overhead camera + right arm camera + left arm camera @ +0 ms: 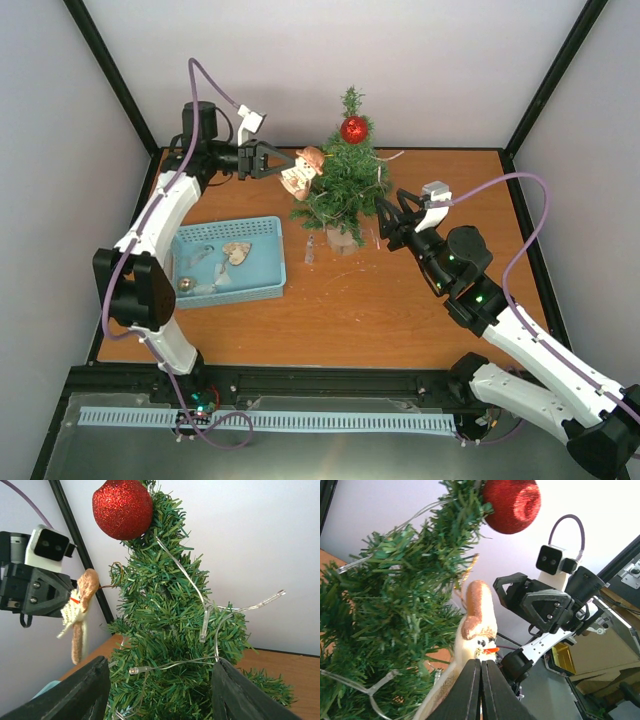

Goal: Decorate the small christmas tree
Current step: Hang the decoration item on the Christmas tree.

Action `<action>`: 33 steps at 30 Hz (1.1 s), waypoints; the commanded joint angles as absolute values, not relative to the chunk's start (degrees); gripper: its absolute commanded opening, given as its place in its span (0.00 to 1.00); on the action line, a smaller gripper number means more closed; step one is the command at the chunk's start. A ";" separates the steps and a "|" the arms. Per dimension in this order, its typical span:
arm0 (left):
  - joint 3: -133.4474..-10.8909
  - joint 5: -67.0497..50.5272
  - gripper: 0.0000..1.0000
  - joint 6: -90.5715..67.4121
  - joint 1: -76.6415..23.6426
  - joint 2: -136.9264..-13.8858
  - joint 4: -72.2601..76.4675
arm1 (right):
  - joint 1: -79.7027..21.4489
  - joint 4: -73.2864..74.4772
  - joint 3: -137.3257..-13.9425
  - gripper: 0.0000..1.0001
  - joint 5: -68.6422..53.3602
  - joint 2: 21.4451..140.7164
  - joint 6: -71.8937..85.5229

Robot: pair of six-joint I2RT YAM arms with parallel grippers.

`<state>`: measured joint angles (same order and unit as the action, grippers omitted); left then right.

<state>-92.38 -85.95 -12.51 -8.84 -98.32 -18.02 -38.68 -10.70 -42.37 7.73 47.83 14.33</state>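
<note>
The small christmas tree [345, 190] is dark green, its bauble [354, 129] glittery red and its light string [203, 625] clear and colourless. The snowman ornament [300, 172] is cream with a tan-brown hat and an orange nose. The table [400, 310] shows orange-brown wood grain, the slotted basket [268, 285] is light blue, and the cable [568, 517] is purple.

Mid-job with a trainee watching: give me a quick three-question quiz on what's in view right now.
1. What does the left gripper hold? A) a gold bell B) a snowman ornament C) a candy cane
2. True or false: the red glitter ball hangs near the top of the small christmas tree.
3. Fill in: the spare ornaments lie in a ____.
Key: 1 B; 2 true; 3 blue basket.
</note>
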 commanded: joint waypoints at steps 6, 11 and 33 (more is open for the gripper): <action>-91.04 -88.38 0.01 -11.99 -8.20 -94.51 -15.80 | -39.29 -11.32 -42.38 0.57 9.16 47.20 13.28; -91.39 -89.94 0.01 -13.64 -7.91 -93.64 -13.35 | -39.29 -11.12 -42.32 0.57 9.30 46.95 13.18; -92.97 -88.15 0.01 -17.34 -7.47 -96.28 -9.76 | -39.45 -10.78 -42.42 0.57 9.43 46.59 12.42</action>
<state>-90.26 -88.20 -17.47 -8.27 -94.02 -10.22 -38.92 -10.44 -42.26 8.38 47.75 13.87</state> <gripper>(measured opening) 0.009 0.574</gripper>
